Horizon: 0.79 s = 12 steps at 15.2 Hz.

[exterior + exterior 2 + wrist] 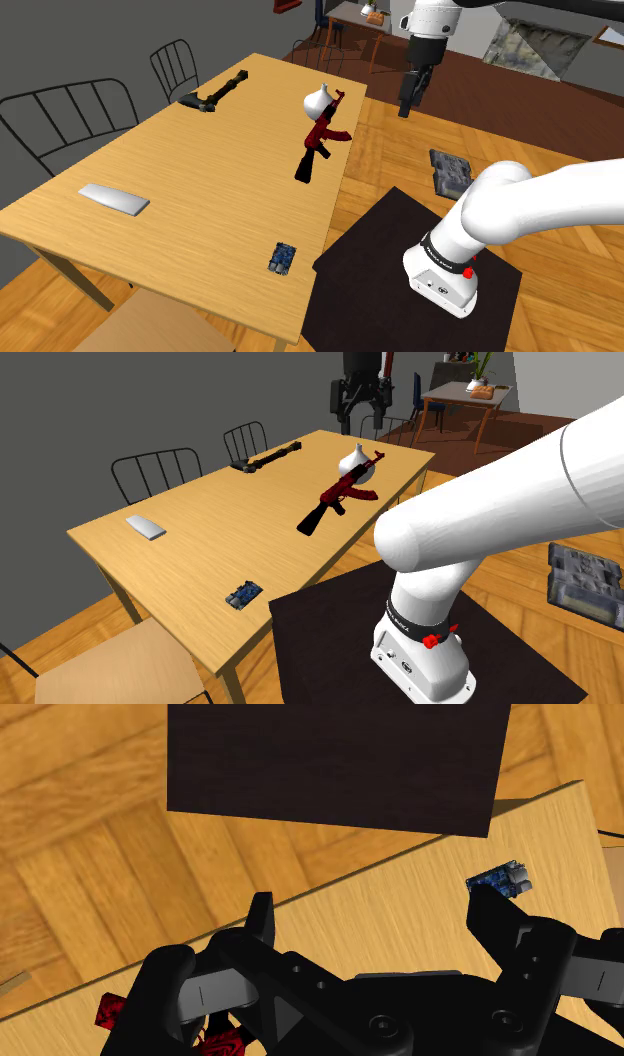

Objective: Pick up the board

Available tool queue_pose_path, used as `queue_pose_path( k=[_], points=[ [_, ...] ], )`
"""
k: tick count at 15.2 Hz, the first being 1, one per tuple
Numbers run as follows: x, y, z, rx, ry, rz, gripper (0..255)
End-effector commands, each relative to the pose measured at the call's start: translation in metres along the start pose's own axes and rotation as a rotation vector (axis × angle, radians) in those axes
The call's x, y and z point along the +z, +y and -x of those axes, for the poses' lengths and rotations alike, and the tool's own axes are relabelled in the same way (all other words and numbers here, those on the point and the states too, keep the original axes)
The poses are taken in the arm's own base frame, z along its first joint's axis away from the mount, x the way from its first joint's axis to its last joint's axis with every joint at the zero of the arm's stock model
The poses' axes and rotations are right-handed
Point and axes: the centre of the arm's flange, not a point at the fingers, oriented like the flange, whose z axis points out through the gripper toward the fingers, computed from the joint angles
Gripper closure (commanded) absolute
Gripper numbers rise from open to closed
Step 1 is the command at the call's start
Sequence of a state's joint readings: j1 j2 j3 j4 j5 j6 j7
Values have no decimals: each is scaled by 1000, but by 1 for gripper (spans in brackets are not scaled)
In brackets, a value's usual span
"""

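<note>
One container stands on the light wooden table [200, 170]: a white round-bellied vase with a narrow neck [318, 101], upright near the far end of the tabletop. You cannot see inside it from any view. It touches or nearly touches the muzzle end of the red-and-black toy rifle [320, 140], which lies flat along the table edge at the shoulder view's right.

Locate the all-black two-finger gripper [410, 98] high in the air, above the table's long edge, on the side next to the dark square stand. In the wrist view, the two fingers [262, 919] stand wide apart. Nothing sits between them, and they touch nothing.

Locate the small blue circuit board [283, 257] flat on the table, close to the near edge, on the side next to the dark square stand [380, 240]. It lies well apart from the gripper and from the rifle. In the wrist view, the board appears just past one fingertip, on the tabletop far below.

Note the other items on the table: a flat grey slab [113, 198] near the edge at the shoulder view's left, and a long black gun-shaped object [215, 95] at the far end. Two black wire chairs [70, 120] stand along that same left edge. A grey ribbed object [452, 172] lies on the floor beyond the stand.
</note>
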State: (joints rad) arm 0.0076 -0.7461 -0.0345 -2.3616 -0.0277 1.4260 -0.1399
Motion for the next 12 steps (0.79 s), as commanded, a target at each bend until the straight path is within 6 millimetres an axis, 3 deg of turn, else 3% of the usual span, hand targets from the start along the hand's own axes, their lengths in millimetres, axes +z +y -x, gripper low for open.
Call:
queue_pose_path(
  k=[1,12],
  points=[
    [0,0,0,0,0,0,0],
    [104,-91,-43,-123,50,18,0]
  ],
)
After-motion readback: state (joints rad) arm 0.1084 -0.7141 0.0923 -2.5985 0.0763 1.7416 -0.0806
